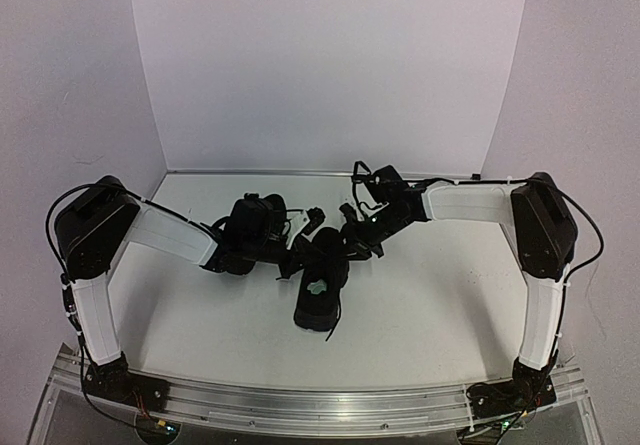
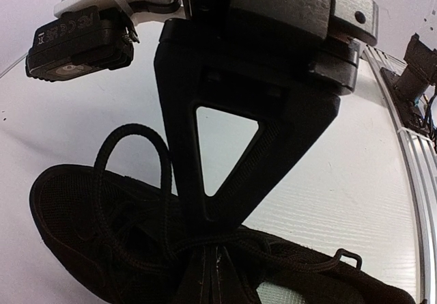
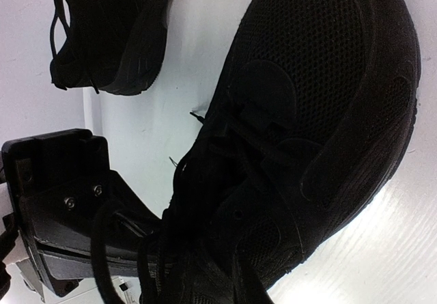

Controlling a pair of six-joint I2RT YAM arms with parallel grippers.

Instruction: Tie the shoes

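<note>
One black shoe (image 1: 322, 295) lies mid-table, its pale patch showing inside. Both grippers meet over its laces. My left gripper (image 1: 298, 257) is shut; in the left wrist view (image 2: 216, 253) its fingers press together on the black lace (image 2: 273, 246) at the crossing. My right gripper (image 1: 347, 237) comes from the other side, and its fingers (image 2: 235, 181) close to a point on the same crossing. A lace loop (image 2: 130, 155) stands up over the toe. The second shoe (image 3: 109, 34) lies behind the first one (image 3: 321, 92) in the right wrist view. My right gripper's own tips are lost in black there.
White walls close the table at the back and both sides. An aluminium rail (image 1: 320, 405) runs along the near edge and also shows in the left wrist view (image 2: 418, 174). The left gripper's body (image 3: 65, 212) sits close beside the shoe.
</note>
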